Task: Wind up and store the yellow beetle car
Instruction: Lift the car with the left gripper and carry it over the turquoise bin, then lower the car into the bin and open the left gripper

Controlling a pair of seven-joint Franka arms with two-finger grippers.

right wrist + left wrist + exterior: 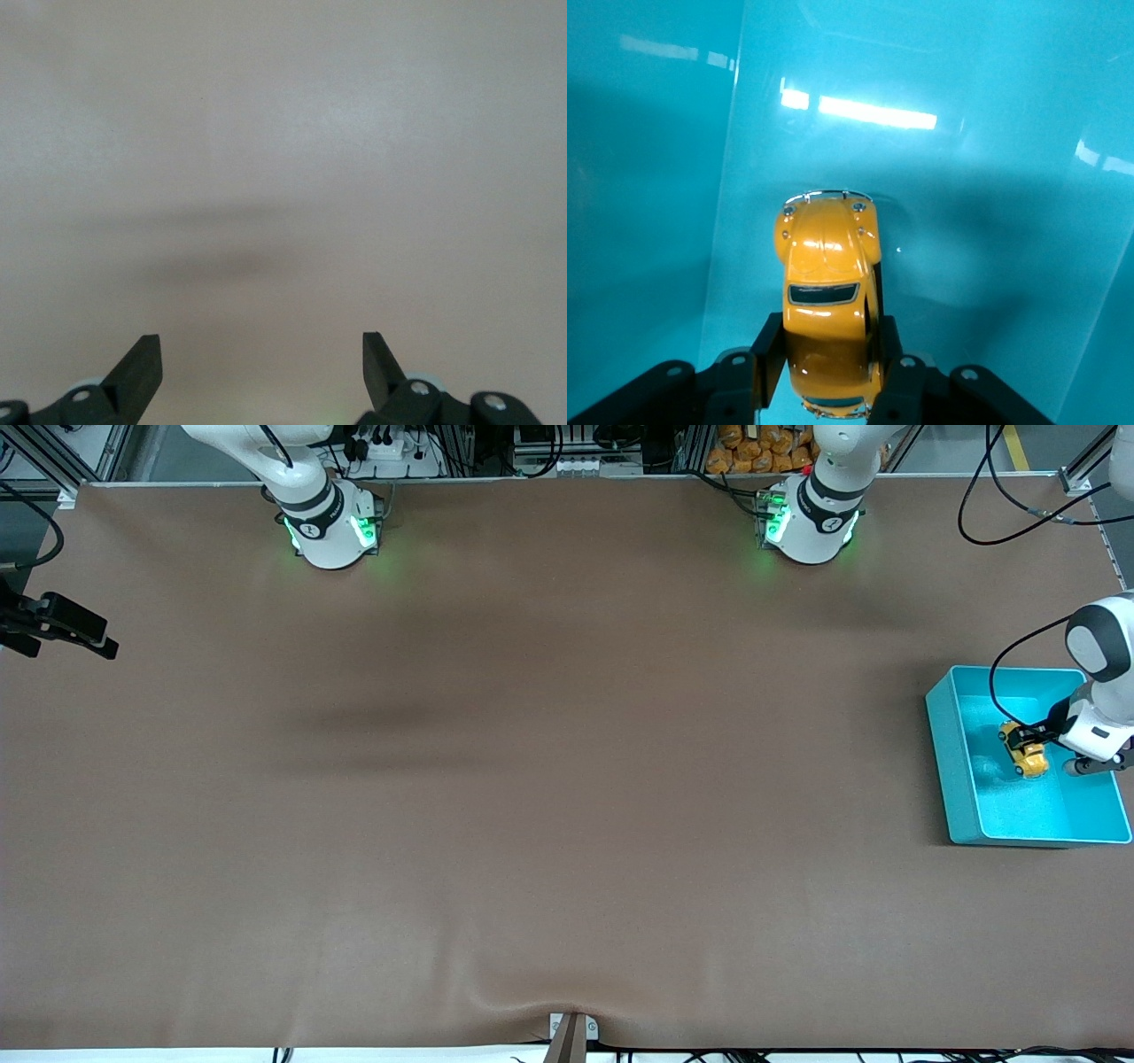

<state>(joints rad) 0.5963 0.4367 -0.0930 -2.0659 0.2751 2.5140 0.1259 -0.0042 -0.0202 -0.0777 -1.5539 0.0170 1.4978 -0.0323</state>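
Matte brown table (532,779); glossy rounded yellow beetle car (828,292) inside smooth turquoise bin (952,771).

car (1028,760) in bin (959,762) | bin at left arm's table end

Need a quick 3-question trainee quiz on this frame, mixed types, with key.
1. True or false: the left gripper is shut on the yellow car.
2. The car is over: A) the bare table B) the turquoise bin C) a drawer.
3. Fill in: the right gripper waits over bare table with its fingers ____.

Key: 1 true; 2 B; 3 open.
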